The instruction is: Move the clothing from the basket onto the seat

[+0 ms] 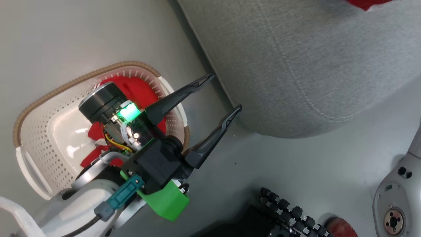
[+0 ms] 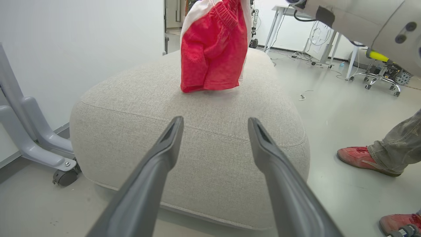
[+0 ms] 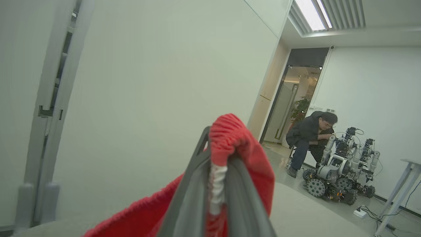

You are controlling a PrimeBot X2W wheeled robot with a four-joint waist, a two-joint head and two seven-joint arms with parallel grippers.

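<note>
The right gripper [image 3: 217, 164] is clamped on red shorts [image 2: 213, 52], which are hung just over the seat [image 2: 197, 141]. The left gripper [image 1: 226, 91] is held wide open between seat and basket [image 1: 33, 108], in which more red clothing [image 1: 138, 90] is seen.

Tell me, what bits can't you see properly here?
1. How much clothing is in the basket: head view, the left arm covers it.
2. Whether the shorts touch the seat: left wrist view, too close to tell.
3. The shorts' top: left wrist view, cut by the top edge.
</note>
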